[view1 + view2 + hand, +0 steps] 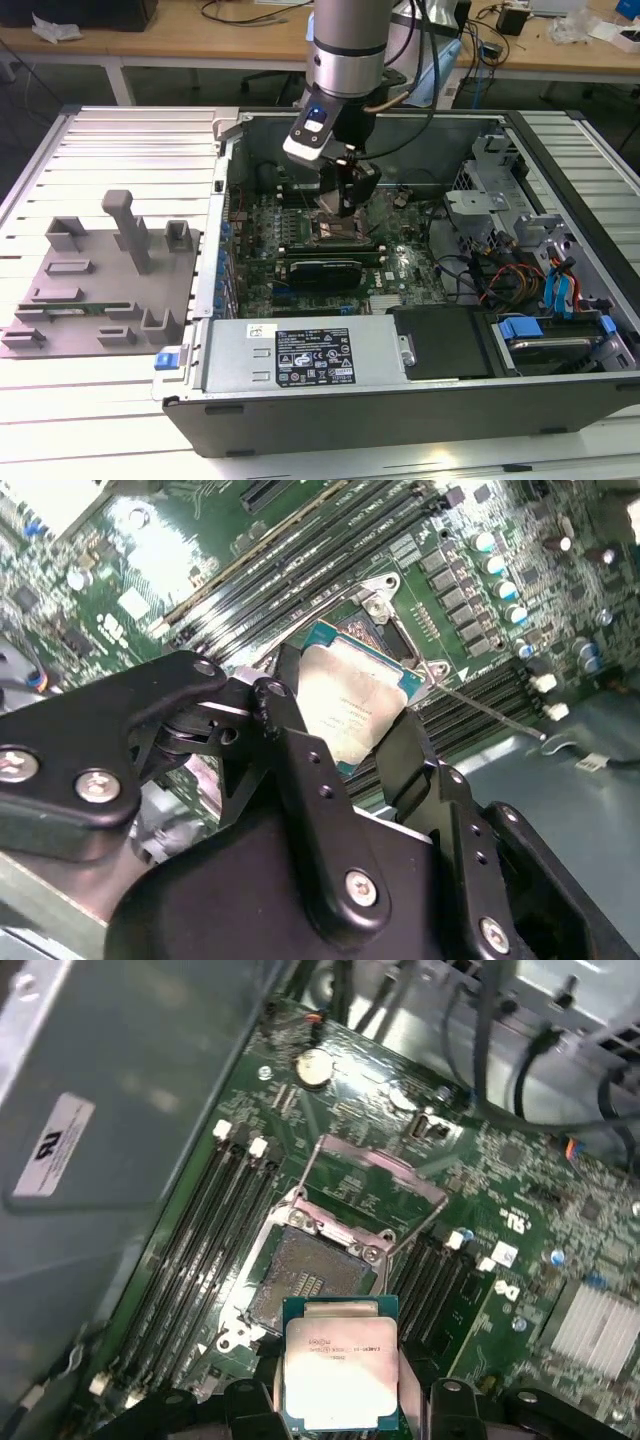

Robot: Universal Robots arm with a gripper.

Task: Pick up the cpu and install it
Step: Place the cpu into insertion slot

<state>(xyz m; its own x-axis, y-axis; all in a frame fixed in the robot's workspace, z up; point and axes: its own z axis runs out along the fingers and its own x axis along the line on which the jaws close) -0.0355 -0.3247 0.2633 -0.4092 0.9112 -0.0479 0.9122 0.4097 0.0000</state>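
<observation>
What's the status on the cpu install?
Gripper shut on cpu. Cpu held over open socket, not seated. Load plate raised, socket unobstructed.

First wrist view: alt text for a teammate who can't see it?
The gripper holds the cpu by opposite edges, silvery top showing, just short of the empty socket. The socket's metal frame is hinged open on the green motherboard.

The cpu (338, 1375) has a pale, smooth metal top. The green board (520, 1210) looks shiny. The gripper (346, 708) is matt black.
</observation>
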